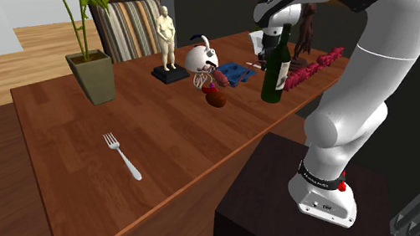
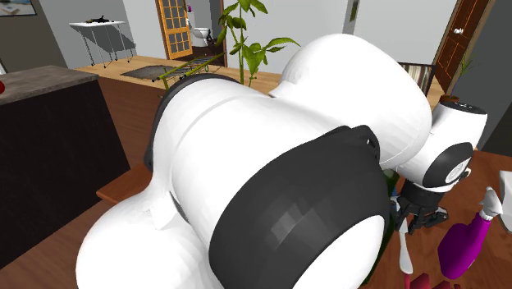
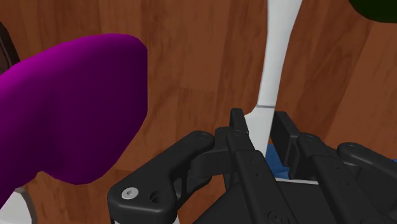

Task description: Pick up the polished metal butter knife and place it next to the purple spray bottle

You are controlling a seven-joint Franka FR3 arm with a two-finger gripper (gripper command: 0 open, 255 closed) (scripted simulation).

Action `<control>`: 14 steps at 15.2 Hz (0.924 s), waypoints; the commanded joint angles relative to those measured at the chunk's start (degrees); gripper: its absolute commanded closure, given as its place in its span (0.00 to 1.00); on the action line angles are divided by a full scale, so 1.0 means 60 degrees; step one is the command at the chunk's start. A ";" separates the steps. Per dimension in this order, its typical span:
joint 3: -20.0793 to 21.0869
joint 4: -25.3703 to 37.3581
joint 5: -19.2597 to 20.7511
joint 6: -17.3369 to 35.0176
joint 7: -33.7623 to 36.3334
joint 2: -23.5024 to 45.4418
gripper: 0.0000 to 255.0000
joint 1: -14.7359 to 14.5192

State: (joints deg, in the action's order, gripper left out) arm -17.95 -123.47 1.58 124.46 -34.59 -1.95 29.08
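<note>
jaws: clamped on butter knife [image 3: 277, 57] near end | knife: long axis straight ahead from jaws, over tabletop [image 3: 191, 76] | purple spray bottle [image 3: 70, 108]: just beside | next: lower, release

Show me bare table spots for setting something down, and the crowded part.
Bare: wood between pot and fork, and from fork to the table's near edge; also between purple bottle and knife. Crowded: around statue, tray and green bottle.
</note>
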 commanded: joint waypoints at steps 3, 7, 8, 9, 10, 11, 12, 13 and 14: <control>-0.0019 -0.0446 -0.0114 0.0594 -0.0076 0.0581 1.00 0.0004; -0.0037 -0.0643 -0.0220 0.1049 -0.0146 0.0853 1.00 -0.0005; -0.0040 -0.0643 -0.0221 0.1049 -0.0146 0.0853 1.00 -0.0007; -0.0041 -0.0643 -0.0221 0.1049 -0.0146 0.0853 1.00 -0.0008; -0.0043 -0.0643 -0.0221 0.1049 -0.0146 0.0853 1.00 -0.0011; -0.0043 -0.0643 -0.0221 0.1049 -0.0146 0.0853 1.00 -0.0011; -0.0047 -0.0643 -0.0221 0.1049 -0.0146 0.0853 1.00 -0.0014; -0.0055 -0.0643 -0.0222 0.1049 -0.0147 0.0853 1.00 -0.0022; -0.0059 -0.0643 -0.0222 0.1049 -0.0147 0.0853 1.00 -0.0027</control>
State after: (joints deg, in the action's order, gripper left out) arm -18.36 -123.95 0.00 131.08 -35.60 -2.25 29.03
